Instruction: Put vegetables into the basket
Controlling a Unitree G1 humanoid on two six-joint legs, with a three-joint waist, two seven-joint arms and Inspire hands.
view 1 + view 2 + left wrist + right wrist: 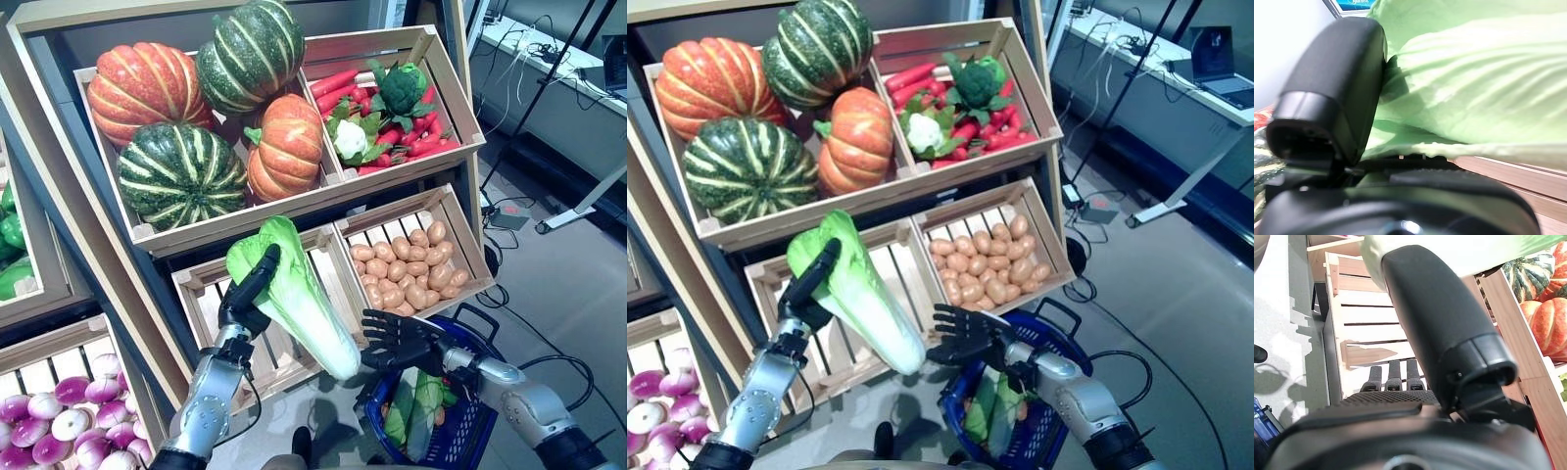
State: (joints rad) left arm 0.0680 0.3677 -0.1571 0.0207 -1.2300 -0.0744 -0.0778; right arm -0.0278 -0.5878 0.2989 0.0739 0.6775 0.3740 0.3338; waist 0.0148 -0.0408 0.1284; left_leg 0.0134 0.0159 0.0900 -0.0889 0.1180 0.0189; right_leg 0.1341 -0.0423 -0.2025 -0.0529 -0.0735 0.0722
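Observation:
A long napa cabbage (299,294) with a white base and green leafy top hangs in front of an empty wooden crate (211,308). My left hand (245,299) is shut near its leafy end, thumb (1337,83) pressed against the leaves (1474,73). My right hand (402,341) is open with fingers spread, just right of the cabbage's white base, above the blue basket (475,426). The basket stands on the floor at the lower right and holds leafy greens (416,406). In the right wrist view the cabbage (1449,245) shows past the thumb (1449,323).
The slanted shelf holds pumpkins (186,108), a crate of carrots, broccoli and cauliflower (392,108), and a crate of potatoes (411,264). Purple onions (59,411) lie at the lower left. A desk (549,59) stands at the far right.

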